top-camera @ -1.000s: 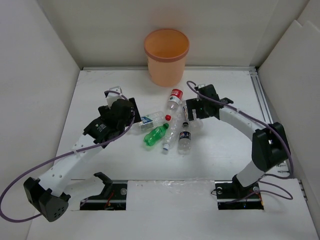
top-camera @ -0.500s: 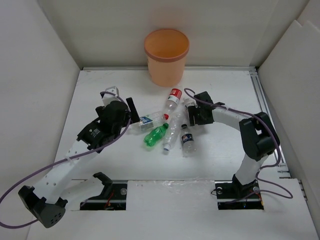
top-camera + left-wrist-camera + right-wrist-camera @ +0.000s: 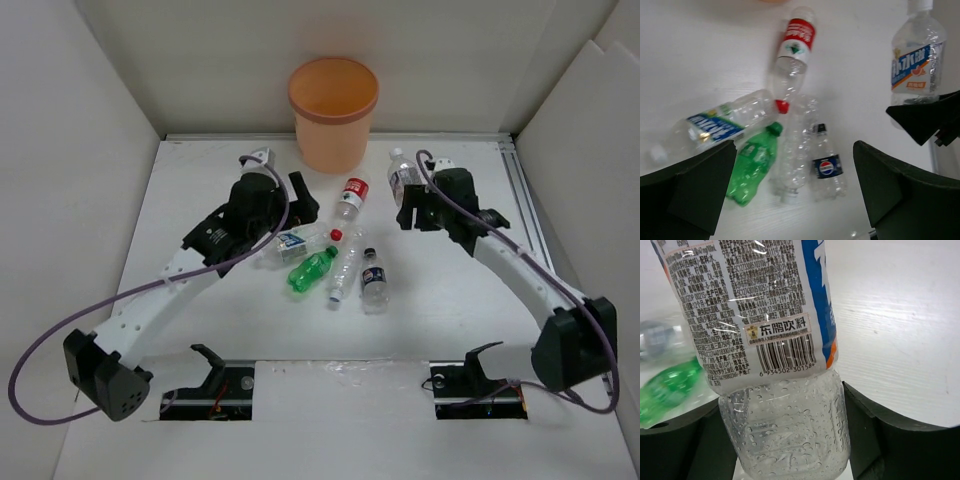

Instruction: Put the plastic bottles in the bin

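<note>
White tabletop and white walls box in the scene. Our blue-and-orange-labelled water bottle is off the table, clamped low on its body between the fingers of the right gripper. It sits just right of the bin and a little nearer the arm bases than it. Its long axis seems roughly upright, cap uppermost, though the overhead view foreshortens it.

So the bin's open mouth lies to the left of and beyond the claw. We judge the coming move to be a handover to the open left gripper, which then takes the bottle to the bin. The right arm is the loaded one and near the bin.

The left gripper hangs with fingers wide apart, holding nothing. It is in front of the bin, over the bottles lying flat there: a red-labelled bottle, a green bottle, a Pepsi bottle and two more clear ones.
</note>
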`<state>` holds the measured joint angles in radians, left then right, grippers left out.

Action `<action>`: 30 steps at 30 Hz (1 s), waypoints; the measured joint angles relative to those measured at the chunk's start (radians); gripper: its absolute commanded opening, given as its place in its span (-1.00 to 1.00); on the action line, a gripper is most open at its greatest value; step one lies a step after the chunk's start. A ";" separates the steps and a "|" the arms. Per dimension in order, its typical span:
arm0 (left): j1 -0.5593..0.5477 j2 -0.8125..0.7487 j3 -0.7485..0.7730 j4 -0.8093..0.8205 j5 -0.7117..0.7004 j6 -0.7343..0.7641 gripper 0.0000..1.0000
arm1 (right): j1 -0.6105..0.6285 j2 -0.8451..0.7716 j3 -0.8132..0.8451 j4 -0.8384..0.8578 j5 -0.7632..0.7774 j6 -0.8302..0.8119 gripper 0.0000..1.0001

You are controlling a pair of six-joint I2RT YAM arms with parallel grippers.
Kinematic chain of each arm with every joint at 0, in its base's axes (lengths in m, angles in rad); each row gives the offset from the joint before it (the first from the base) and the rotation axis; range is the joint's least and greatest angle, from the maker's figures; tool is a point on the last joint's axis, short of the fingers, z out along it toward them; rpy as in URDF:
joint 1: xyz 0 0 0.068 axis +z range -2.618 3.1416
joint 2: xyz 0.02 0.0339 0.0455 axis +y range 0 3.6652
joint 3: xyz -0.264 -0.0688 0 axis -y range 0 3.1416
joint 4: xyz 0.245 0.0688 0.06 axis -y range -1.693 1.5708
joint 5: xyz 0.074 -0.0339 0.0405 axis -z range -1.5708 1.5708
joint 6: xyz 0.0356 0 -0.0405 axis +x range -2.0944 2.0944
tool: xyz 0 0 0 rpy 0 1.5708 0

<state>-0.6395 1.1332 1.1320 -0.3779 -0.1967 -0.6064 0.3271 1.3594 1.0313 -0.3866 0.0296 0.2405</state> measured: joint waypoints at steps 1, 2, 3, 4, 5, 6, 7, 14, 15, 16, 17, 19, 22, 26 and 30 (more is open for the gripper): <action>0.000 0.029 0.016 0.039 0.045 0.005 1.00 | -0.001 -0.042 0.000 0.006 -0.042 -0.011 -1.00; -0.002 0.058 0.032 0.083 0.096 0.011 1.00 | -0.002 -0.079 0.000 0.011 -0.100 -0.021 -1.00; -0.005 0.086 0.050 0.126 0.147 0.018 1.00 | -0.002 -0.114 0.000 0.018 -0.163 -0.029 -1.00; -0.009 0.113 0.069 0.164 0.193 0.025 1.00 | 0.000 -0.143 0.000 0.030 -0.218 -0.032 -1.00; -0.014 0.137 0.086 0.198 0.236 0.032 1.00 | 0.004 -0.172 0.000 0.042 -0.275 -0.034 -1.00; -0.021 0.163 0.108 0.234 0.279 0.039 1.00 | 0.014 -0.200 -0.001 0.059 -0.327 -0.031 -1.00; -0.032 0.197 0.140 0.274 0.327 0.046 1.00 | 0.028 -0.227 -0.001 0.077 -0.372 -0.026 -1.00; -0.067 0.272 0.219 0.430 0.500 0.046 1.00 | 0.138 -0.311 0.002 0.128 -0.459 0.027 -1.00; -0.067 0.270 0.219 0.454 0.517 0.038 1.00 | 0.150 -0.310 0.002 0.130 -0.464 0.032 -1.00; -0.066 0.272 0.219 0.478 0.529 0.032 1.00 | 0.169 -0.306 0.003 0.133 -0.470 0.038 -1.00; -0.066 0.275 0.218 0.502 0.541 0.023 1.00 | 0.191 -0.300 0.007 0.135 -0.484 0.038 -1.00; -0.066 0.280 0.214 0.539 0.564 0.008 1.00 | 0.230 -0.283 0.019 0.143 -0.500 0.042 -1.00; -0.066 0.280 0.199 0.576 0.586 -0.010 1.00 | 0.257 -0.258 0.037 0.159 -0.511 0.046 -1.00; -0.063 0.285 0.190 0.587 0.591 -0.024 -0.10 | 0.257 -0.250 0.042 0.167 -0.510 0.051 -0.83; -0.064 0.290 0.198 0.574 0.544 -0.039 -0.99 | 0.265 -0.247 0.042 0.177 -0.455 0.048 0.85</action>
<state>-0.7036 1.4235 1.3300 0.1963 0.3473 -0.6453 0.5922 1.1122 1.0729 -0.2100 -0.4255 0.2886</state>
